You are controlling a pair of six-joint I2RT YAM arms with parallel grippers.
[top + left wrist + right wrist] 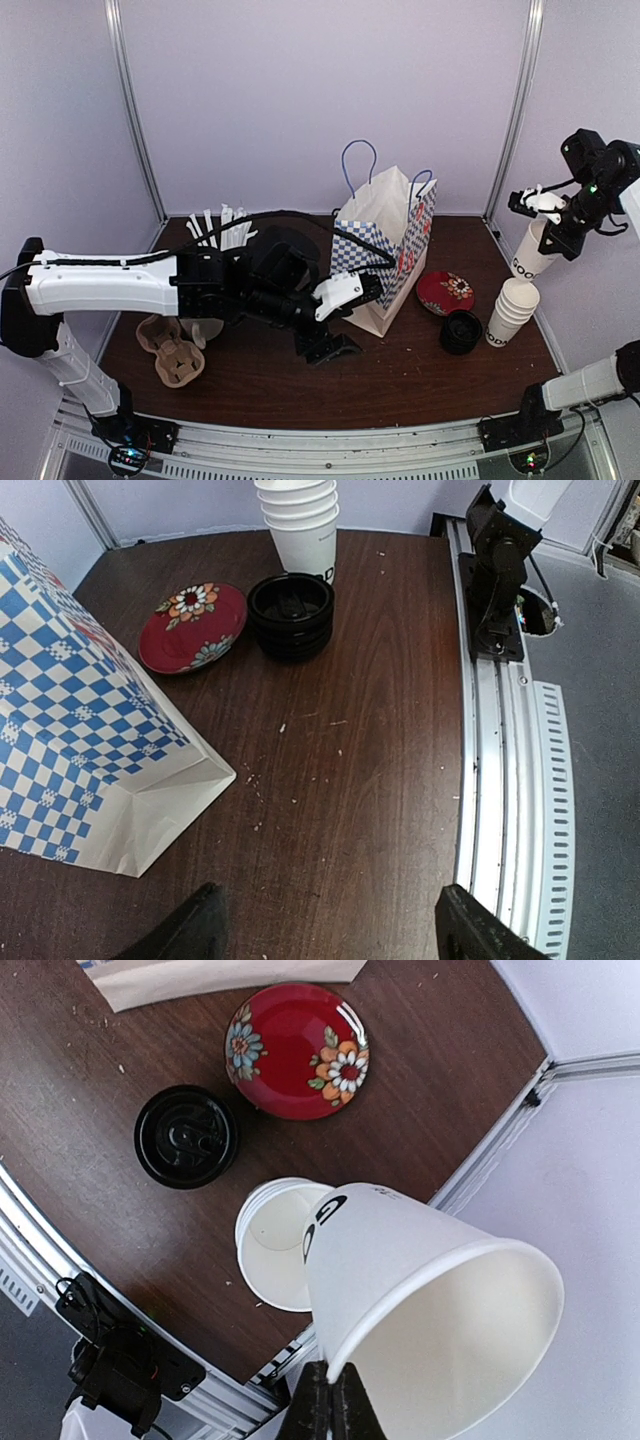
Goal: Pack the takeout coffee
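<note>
- Dark wooden table [260, 385].
- Bottom centre of its wrist view: right gripper [330, 1405] clamped on the rim of a white paper cup [420, 1290], held aloft.
- Beneath: cup stack [272, 1240]; black lids [186, 1136] at upper left.
- Bottom edge of its view: left gripper [330, 935], fingers apart, empty, near checked bag [80, 750].

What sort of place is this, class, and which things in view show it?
Probably a robot test booth staged as a takeout counter: plain pale walls enclose a brown table, and stacked paper cups, black lids and a checked paper bag stand on it.
</note>
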